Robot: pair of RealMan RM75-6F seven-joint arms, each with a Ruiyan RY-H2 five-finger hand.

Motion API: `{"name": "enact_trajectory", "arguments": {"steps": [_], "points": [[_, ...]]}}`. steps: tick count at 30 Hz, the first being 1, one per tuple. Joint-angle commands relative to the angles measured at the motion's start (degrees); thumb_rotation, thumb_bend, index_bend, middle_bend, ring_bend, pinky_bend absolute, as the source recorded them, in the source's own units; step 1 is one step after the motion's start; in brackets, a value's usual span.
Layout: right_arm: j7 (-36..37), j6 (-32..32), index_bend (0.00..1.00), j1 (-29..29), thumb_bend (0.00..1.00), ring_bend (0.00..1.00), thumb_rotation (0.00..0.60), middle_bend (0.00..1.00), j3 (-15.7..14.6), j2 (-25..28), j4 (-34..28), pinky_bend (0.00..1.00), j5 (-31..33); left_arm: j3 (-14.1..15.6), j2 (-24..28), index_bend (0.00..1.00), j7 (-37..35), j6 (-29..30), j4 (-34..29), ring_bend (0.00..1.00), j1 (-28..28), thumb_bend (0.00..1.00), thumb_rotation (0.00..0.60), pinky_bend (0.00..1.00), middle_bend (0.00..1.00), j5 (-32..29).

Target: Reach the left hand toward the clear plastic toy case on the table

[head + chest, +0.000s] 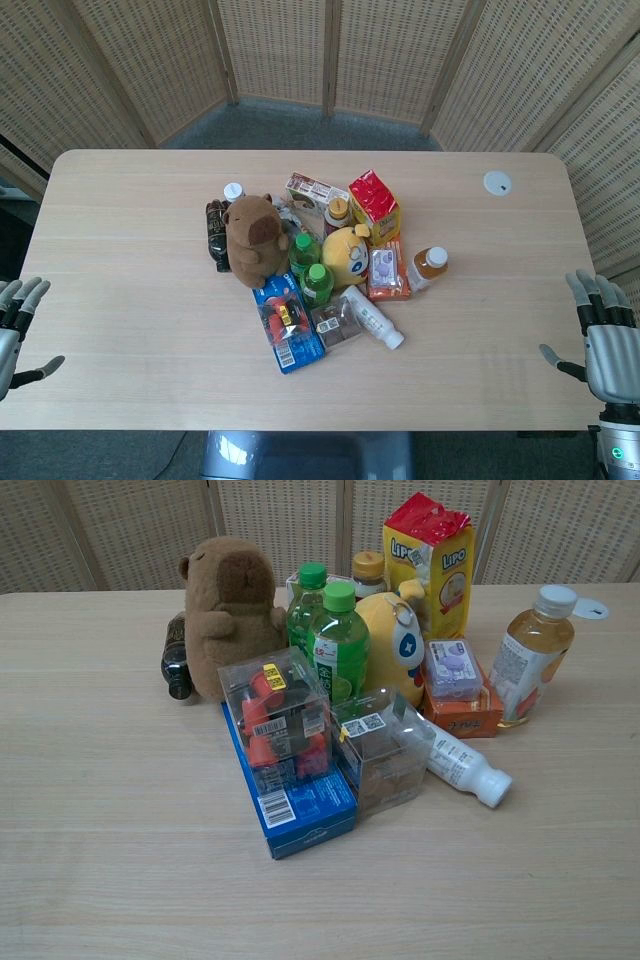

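The clear plastic toy case (pixel 281 317) (pixel 278 720), with a red toy inside, lies on top of a blue box (pixel 290 345) (pixel 305 815) at the front of a pile in the table's middle. My left hand (pixel 14 332) hangs at the table's left edge, far left of the case, fingers spread and holding nothing. At the right edge my right hand (pixel 606 336) is likewise spread and empty. Neither hand shows in the chest view.
Around the case stand a brown capybara plush (pixel 255 238) (pixel 230 610), two green bottles (pixel 311 270) (pixel 338 645), a second clear box (pixel 336 325) (pixel 385 752), a white bottle (pixel 375 318) (pixel 462 765), a yellow plush (pixel 345 254), a tea bottle (pixel 428 266) (pixel 530 655) and a red-and-yellow snack box (pixel 375 205) (pixel 430 555). A white lid (pixel 497 182) lies far right.
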Motion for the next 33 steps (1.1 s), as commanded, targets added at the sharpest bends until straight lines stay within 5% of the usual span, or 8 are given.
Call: {"name": "enact_trajectory", "arguments": {"steps": [1, 8, 20, 33], "points": [[0.02, -0.04, 0.00, 0.00, 0.00, 0.00, 0.600, 0.00, 0.02, 0.02, -0.02, 0.00, 0.05, 0.10, 0.00, 0.00, -0.16, -0.20, 0.10, 0.00, -0.09, 0.00, 0.600, 0.00, 0.00, 0.12], [0.19, 0.21, 0.00, -0.15, 0.00, 0.00, 0.600, 0.00, 0.15, 0.20, -0.35, 0.00, 0.15, 0.78, 0.04, 0.00, -0.53, -2.73, 0.23, 0.00, -2.21, 0.00, 0.600, 0.00, 0.00, 2.89], [-0.36, -0.01, 0.00, -0.07, 0.00, 0.00, 0.600, 0.00, 0.19, 0.02, -0.62, 0.00, 0.28, -0.82, -2.31, 0.00, -10.09, -12.28, 7.53, 0.00, -24.00, 0.00, 0.600, 0.00, 0.00, 26.59], [0.08, -0.06, 0.00, -0.13, 0.00, 0.00, 0.600, 0.00, 0.27, 0.33, -0.89, 0.00, 0.41, -0.62, -8.65, 0.00, -5.83, -22.68, 9.97, 0.00, -35.70, 0.00, 0.600, 0.00, 0.00, 29.72]]}}
